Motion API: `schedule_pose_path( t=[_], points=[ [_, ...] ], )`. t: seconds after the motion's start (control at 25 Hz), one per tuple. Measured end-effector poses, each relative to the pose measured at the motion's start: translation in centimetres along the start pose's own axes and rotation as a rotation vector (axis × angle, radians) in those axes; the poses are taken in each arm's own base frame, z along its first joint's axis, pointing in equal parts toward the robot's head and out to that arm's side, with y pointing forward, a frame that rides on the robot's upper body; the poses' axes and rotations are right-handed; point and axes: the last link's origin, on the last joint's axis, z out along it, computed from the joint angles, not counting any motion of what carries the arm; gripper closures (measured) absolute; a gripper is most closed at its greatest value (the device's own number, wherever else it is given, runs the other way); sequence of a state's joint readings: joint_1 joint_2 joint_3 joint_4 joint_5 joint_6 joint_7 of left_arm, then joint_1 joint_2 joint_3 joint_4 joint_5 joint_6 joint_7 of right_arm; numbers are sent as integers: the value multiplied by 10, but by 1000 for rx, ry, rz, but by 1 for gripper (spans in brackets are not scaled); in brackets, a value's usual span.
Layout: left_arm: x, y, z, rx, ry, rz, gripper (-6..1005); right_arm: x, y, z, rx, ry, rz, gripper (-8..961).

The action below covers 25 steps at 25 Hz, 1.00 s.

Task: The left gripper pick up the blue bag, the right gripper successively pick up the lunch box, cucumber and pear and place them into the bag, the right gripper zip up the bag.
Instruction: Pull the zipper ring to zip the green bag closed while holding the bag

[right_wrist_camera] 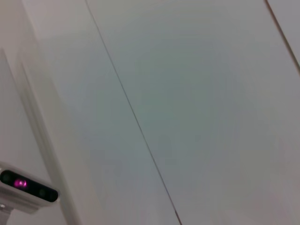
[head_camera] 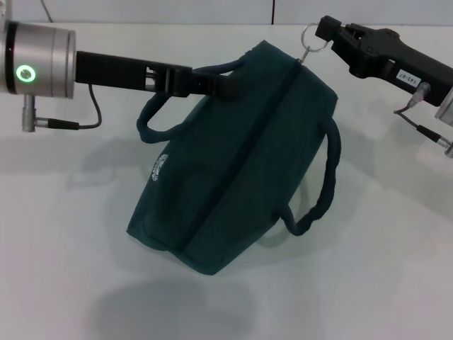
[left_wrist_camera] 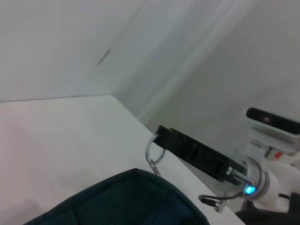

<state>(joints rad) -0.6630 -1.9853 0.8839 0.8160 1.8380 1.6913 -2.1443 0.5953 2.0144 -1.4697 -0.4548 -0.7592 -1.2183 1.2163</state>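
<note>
White table, blue bag (head_camera: pixel 241 163) between tools.

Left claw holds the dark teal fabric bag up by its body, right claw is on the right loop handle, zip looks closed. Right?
Not quite. The right claw is at the silver ring zipper pull at the bag's top corner, not on the right loop handle, which hangs free in the head view. The left claw does hold the dark teal fabric bag by its body, zip closed.
</note>
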Motion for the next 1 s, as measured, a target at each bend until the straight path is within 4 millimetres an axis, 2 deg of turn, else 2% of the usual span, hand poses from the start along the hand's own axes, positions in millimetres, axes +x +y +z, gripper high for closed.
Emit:
schedule_pose_path(
  t=[0.32, 1.0],
  points=[
    [-3, 9, 4, -66, -13, 44, 938, 0, -1, -3, 1, 1, 43, 943],
    [-1, 18, 2, -121, 20, 108, 931, 23, -11, -15, 82, 60, 209, 942]
  ],
)
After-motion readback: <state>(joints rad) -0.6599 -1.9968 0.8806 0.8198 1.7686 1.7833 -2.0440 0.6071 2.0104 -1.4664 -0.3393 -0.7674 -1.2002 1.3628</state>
